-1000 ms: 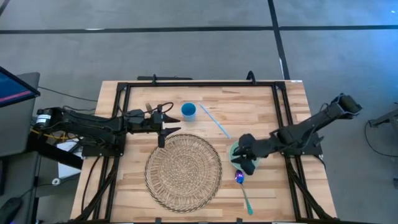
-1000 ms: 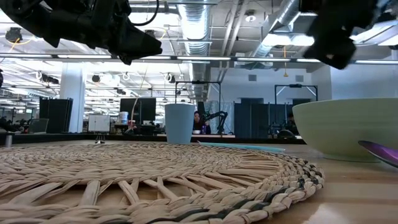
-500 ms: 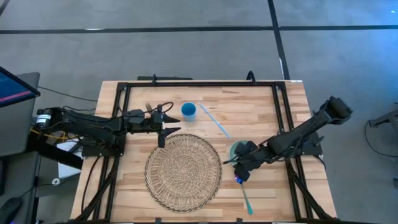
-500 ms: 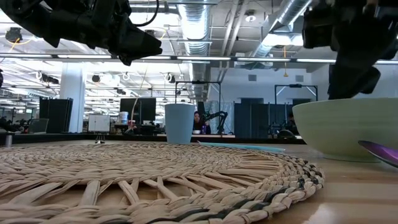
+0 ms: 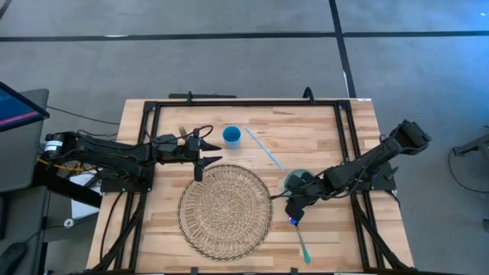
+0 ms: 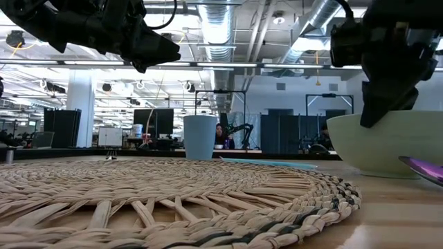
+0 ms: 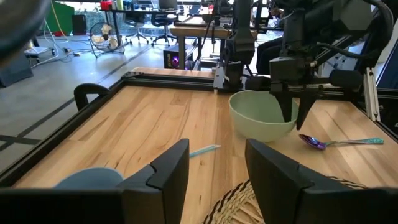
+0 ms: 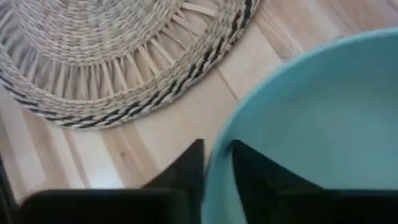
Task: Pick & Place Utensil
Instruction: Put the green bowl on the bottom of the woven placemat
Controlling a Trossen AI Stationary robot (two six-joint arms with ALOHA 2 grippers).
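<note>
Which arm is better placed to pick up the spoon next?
The right. The right gripper hangs at the green bowl's rim, right beside the spoon. The left gripper waits open across the woven placemat, near the blue cup.

Bright, even overhead light, soft shadows; near wrist-view foregrounds blur.

A pale green bowl [image 7: 261, 116] sits on the light, striped-grain wooden table [image 5: 306, 130]. The tan woven placemat [image 5: 225, 209] carries a dark rim band. The spoon [image 5: 299, 233] has a purple bowl and teal handle; the cup [image 5: 231, 137] is blue.
</note>
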